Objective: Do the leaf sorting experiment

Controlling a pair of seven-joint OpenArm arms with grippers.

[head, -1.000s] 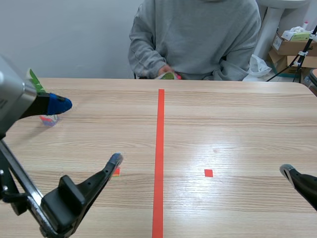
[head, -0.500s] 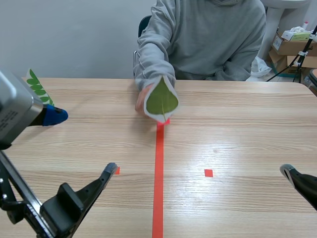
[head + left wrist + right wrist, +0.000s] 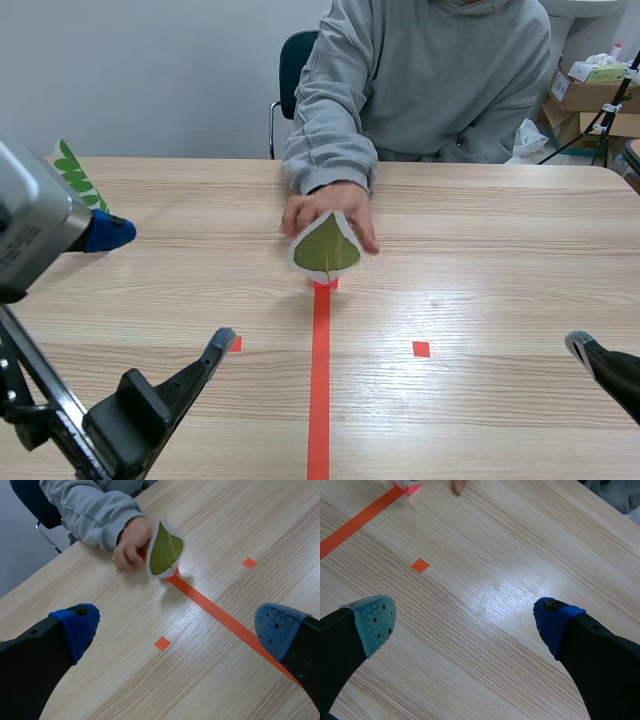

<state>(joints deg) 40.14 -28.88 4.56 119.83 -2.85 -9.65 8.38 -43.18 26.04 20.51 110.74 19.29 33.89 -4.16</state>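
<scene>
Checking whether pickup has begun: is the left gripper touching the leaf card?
Apart. In the left wrist view the left gripper is open, with bare table between it and the leaf card, which has a person's hand close behind it.

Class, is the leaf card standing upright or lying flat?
Standing, roughly upright: the person's hand is close behind the leaf card on its red base.

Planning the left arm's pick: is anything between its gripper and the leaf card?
Nothing lies between the left gripper and the leaf card, only tape marks. But the person's hand is still close behind the card.
</scene>
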